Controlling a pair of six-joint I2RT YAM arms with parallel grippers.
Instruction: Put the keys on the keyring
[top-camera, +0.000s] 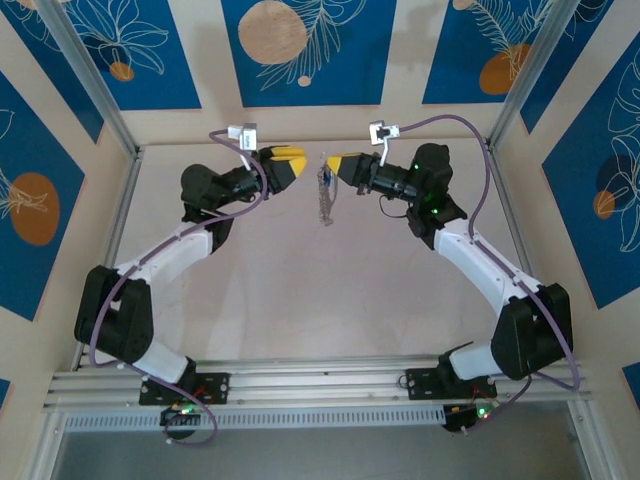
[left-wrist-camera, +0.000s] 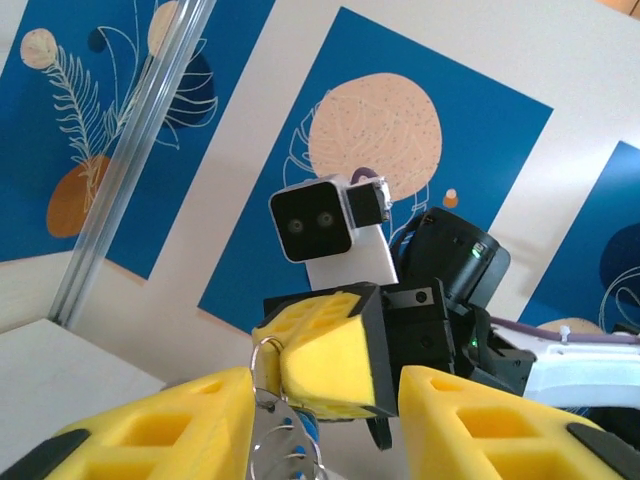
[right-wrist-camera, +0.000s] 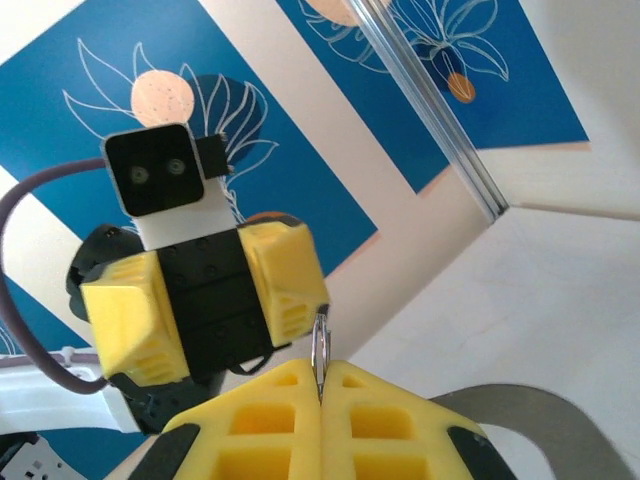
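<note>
The keyring (top-camera: 325, 200) hangs in mid-air between the two grippers, its flat grey tag pointing down. My right gripper (right-wrist-camera: 320, 395) is shut on the silvery metal ring (right-wrist-camera: 320, 348), which stands up from between the yellow fingers. Part of the grey tag (right-wrist-camera: 530, 412) shows low on the right. My left gripper (left-wrist-camera: 325, 388) is open, with its fingers either side of the right gripper's fingertips (left-wrist-camera: 335, 350). The ring (left-wrist-camera: 262, 352) and tag (left-wrist-camera: 272, 445) hang clear of the left gripper's fingers. Blue bits of the key (left-wrist-camera: 308, 428) show behind the ring's coils. Both grippers (top-camera: 288, 162) (top-camera: 345, 168) face each other at the table's far middle.
The pale table (top-camera: 320, 290) stretches below the hanging keyring. Metal frame posts (top-camera: 90, 85) (top-camera: 530, 70) rise at the back corners, in front of blue patterned wall panels. The arm bases sit on the rail (top-camera: 320, 385) at the near edge.
</note>
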